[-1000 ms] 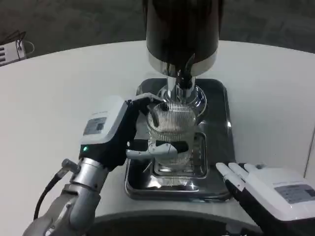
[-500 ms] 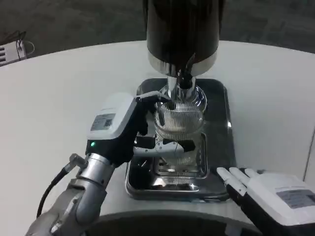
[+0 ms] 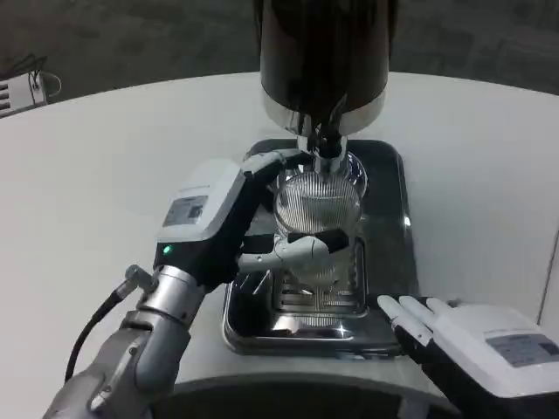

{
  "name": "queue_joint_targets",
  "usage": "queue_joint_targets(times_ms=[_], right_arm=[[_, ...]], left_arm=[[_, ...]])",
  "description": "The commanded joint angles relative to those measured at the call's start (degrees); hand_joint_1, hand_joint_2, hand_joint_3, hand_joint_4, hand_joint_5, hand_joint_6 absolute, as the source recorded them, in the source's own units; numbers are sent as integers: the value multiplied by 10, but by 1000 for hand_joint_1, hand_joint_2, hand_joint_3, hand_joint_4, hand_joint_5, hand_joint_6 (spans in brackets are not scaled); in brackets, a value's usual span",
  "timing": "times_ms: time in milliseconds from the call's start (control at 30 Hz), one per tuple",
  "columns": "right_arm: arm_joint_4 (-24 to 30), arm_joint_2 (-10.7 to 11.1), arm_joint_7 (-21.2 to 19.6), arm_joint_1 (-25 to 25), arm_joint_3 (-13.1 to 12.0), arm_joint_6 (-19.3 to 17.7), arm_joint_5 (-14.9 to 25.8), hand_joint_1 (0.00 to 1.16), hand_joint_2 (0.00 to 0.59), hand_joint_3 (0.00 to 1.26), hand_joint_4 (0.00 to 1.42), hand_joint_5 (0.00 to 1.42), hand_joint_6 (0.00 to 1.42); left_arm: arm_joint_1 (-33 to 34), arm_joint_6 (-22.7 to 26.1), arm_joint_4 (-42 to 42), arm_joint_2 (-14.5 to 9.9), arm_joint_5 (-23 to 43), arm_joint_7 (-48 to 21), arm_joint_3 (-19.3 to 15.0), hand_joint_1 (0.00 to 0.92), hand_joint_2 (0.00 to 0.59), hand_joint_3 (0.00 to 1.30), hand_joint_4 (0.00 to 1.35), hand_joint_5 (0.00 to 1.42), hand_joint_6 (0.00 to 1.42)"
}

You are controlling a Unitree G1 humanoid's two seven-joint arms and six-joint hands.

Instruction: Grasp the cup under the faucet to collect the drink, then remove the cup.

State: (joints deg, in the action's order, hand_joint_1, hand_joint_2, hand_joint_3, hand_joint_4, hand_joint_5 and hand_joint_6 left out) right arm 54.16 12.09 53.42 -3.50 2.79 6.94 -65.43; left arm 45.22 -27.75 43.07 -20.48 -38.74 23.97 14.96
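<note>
A clear ribbed glass cup stands upright on the steel drip tray, right below the faucet of the dark drink dispenser. My left hand is letting go of the cup at its left side, with fingers opening around the rim and the lower wall. Whether liquid is in the cup I cannot tell. My right hand lies at the table's near right edge, fingers stretched out and apart, holding nothing.
The tray's slotted grate lies in front of the cup. Bare white table spreads to the left and right of the tray. A small white device sits at the far left edge.
My left hand has pushed the cup farther back and up under the faucet, and the cup now stands upright. The right hand has barely shifted.
</note>
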Motion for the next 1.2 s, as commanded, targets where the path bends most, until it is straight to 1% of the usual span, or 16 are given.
queue_joint_targets(times_ms=[33, 100, 233, 433, 500, 600, 700, 767, 800, 867, 900, 933, 1000, 1067, 1133, 1200], right_arm=[[-10, 9, -2, 4, -4, 5, 11, 493, 440, 0, 0, 0, 0], [-12, 12, -3, 5, -4, 6, 13, 493, 440, 0, 0, 0, 0], [-17, 16, -4, 8, -5, 9, 17, 493, 440, 0, 0, 0, 0], [-19, 20, -9, 11, -5, 13, 18, 494, 441, 0, 0, 0, 0], [-20, 21, -8, 14, -6, 15, 18, 495, 443, 0, 0, 0, 0], [-23, 25, -7, 19, -5, 18, 19, 497, 444, 0, 0, 0, 0], [-26, 27, -5, 27, -3, 19, 20, 499, 445, 0, 0, 0, 0], [-27, 28, -4, 32, -1, 20, 19, 499, 446, 0, 0, 0, 0], [-27, 28, -4, 33, 0, 21, 19, 500, 446, 0, 0, 0, 0], [-28, 28, -3, 36, 1, 23, 17, 500, 446, 0, 0, 0, 0], [-29, 29, -3, 37, 1, 24, 17, 501, 446, 0, 0, 0, 0], [-28, 29, -2, 37, 2, 24, 16, 501, 446, 0, 0, 0, 0], [-28, 30, -1, 37, 4, 24, 16, 501, 446, 0, 0, 0, 0], [-28, 30, 0, 37, 7, 24, 14, 502, 446, 0, 0, 0, 0], [-28, 29, 0, 37, 12, 24, 12, 502, 446, 0, 0, 0, 0], [-29, 28, 1, 37, 15, 25, 10, 502, 446, 0, 0, 0, 0]], left_arm=[[3, -5, -5, -4, 12, -7, 1, 142, 17, 228, 203, 542, 978], [2, -13, -8, -5, 21, -13, 0, 136, 17, 194, 198, 534, 954], [-11, -27, -26, -9, 39, -21, -6, 125, 18, 185, 186, 524, 953], [-61, -31, -101, -27, 74, -49, -32, 135, 24, 193, 206, 551, 972], [-96, -30, -151, -42, 88, -63, -51, 137, 25, 195, 209, 554, 974], [-141, -26, -214, -58, 106, -81, -79, 138, 25, 196, 214, 555, 975], [-184, -23, -271, -69, 126, -96, -108, 139, 25, 204, 228, 556, 977], [-205, -22, -301, -72, 137, -105, -124, 139, 25, 217, 243, 556, 976], [-221, -23, -325, -74, 153, -113, -137, 139, 25, 238, 262, 551, 944], [-240, -25, -359, -75, 177, -128, -156, 139, 25, 266, 288, 535, 817], [-246, -26, -375, -75, 190, -136, -165, 139, 25, 276, 303, 520, 727], [-249, -26, -384, -74, 197, -143, -170, 132, 27, 281, 308, 495, 608], [-248, -24, -405, -72, 227, -166, -181, 129, 36, 291, 316, 452, 521], [-242, -19, -419, -70, 261, -192, -188, 126, 47, 278, 279, 385, 447], [-221, 1, -441, -67, 316, -232, -190, 117, 58, 260, 251, 362, 412], [-207, 20, -459, -64, 348, -259, -191, 101, 64, 228, 226, 338, 386]])
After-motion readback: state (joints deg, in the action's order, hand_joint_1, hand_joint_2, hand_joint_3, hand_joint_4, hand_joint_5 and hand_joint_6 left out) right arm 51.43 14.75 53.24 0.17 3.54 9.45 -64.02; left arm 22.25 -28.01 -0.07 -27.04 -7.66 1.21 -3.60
